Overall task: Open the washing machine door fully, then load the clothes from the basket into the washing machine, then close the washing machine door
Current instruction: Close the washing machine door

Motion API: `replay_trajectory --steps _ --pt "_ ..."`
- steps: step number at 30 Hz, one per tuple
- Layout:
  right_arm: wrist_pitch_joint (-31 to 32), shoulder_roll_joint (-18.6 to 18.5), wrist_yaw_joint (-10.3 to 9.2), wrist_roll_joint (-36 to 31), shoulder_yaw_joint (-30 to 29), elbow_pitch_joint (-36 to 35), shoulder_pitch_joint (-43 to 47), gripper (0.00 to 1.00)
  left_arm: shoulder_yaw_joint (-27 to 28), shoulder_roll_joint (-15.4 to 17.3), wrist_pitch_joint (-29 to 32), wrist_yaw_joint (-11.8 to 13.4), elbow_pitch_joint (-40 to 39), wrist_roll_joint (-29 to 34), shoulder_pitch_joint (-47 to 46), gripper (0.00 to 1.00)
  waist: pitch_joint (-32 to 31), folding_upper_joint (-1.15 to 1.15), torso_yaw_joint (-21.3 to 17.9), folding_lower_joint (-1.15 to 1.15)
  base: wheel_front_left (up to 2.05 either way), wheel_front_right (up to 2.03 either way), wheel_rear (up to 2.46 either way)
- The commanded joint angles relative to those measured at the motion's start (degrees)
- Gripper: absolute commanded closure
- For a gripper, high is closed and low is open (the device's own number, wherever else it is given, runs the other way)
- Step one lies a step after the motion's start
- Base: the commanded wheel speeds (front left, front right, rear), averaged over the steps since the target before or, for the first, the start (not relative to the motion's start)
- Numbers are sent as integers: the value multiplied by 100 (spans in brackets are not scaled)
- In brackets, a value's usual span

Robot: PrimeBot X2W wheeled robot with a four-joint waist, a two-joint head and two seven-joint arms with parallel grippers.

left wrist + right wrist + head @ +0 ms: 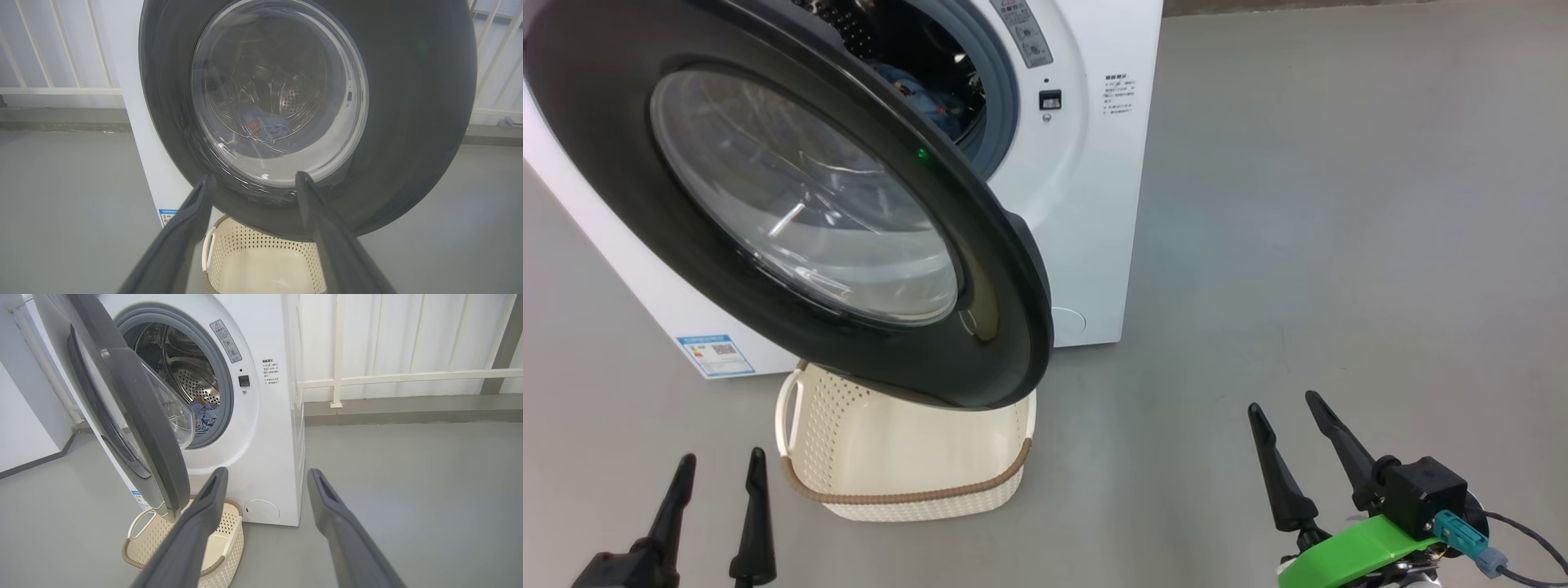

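Left fingers spread, basket near, washing machine door above basket

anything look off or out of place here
Nothing spilled or damaged. The one oddity: the washing machine door hangs half open right over the basket, which looks empty, while the clothes already lie in the drum.
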Motion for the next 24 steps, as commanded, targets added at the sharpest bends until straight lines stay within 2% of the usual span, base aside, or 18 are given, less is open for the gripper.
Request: replay_trajectory --steps 1,24 --pt "-65 7 9 -13 112 -171 -126 0 209 55 -37 -7 -128 94 -97 0 14 0 0 0 0 0 0" --pt "-73 7 9 -10 112 -158 -167 0 211 -15 -37 -15 -36 41 -126 0 84 0 28 0 0 0 0"
